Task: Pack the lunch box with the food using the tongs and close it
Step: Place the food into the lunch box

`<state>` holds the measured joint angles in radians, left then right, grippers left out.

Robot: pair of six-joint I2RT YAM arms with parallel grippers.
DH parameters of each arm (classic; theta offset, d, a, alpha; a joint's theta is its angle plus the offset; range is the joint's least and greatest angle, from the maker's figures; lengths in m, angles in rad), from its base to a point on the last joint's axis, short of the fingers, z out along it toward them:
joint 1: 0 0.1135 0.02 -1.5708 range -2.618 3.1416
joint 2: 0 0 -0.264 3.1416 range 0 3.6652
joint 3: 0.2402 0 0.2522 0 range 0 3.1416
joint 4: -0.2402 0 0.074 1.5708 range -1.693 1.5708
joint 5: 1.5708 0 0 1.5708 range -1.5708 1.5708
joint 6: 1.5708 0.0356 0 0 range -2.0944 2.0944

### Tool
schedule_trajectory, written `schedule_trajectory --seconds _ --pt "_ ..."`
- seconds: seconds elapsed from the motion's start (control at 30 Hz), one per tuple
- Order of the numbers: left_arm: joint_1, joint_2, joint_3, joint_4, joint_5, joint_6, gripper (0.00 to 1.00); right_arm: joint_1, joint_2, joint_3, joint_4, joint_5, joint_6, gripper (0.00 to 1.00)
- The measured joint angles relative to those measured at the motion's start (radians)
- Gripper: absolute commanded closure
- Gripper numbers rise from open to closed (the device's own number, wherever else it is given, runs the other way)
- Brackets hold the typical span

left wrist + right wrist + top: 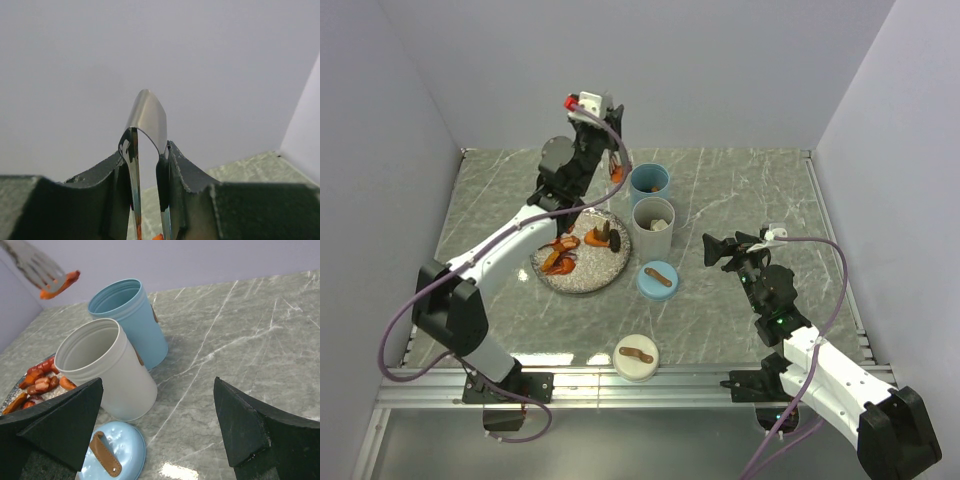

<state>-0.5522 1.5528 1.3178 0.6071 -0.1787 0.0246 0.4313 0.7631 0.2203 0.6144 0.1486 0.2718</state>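
Note:
My left gripper (601, 150) is raised at the back, shut on the grey metal tongs (147, 117); its fingers (176, 165) press the two arms together. An orange piece of food (60, 284) is pinched in the tongs' tips (617, 172), in the air just left of the blue cup (649, 182) of the lunch box. The white cup (653, 225) in front of it holds a pale piece (660, 224). More orange, red and brown food (563, 255) lies on the speckled plate (595, 272). My right gripper (157, 385) hangs open to the right of the cups, holding nothing.
A blue lid (658, 279) with a brown strap lies in front of the white cup, near my right gripper's left finger. A white lid (637, 356) lies by the table's near edge. Walls close in the back and both sides.

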Motion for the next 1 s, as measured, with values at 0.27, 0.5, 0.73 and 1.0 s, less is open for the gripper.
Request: schedule_trajectory --seconds 0.27,0.5,0.73,1.0 --pt "-0.051 0.139 0.17 -0.033 0.072 -0.021 0.83 0.0 0.0 0.0 0.0 0.0 0.0 0.02" --pt "-0.082 0.224 0.247 -0.058 0.096 -0.037 0.76 0.0 0.0 0.0 0.0 0.0 0.0 0.02" --pt "-0.09 0.247 0.26 -0.069 0.091 -0.037 0.6 0.0 0.0 0.0 0.0 -0.001 0.0 0.02" --pt "-0.091 0.247 0.266 -0.066 0.072 -0.021 0.6 0.0 0.001 0.0 0.001 -0.001 0.0 0.02"
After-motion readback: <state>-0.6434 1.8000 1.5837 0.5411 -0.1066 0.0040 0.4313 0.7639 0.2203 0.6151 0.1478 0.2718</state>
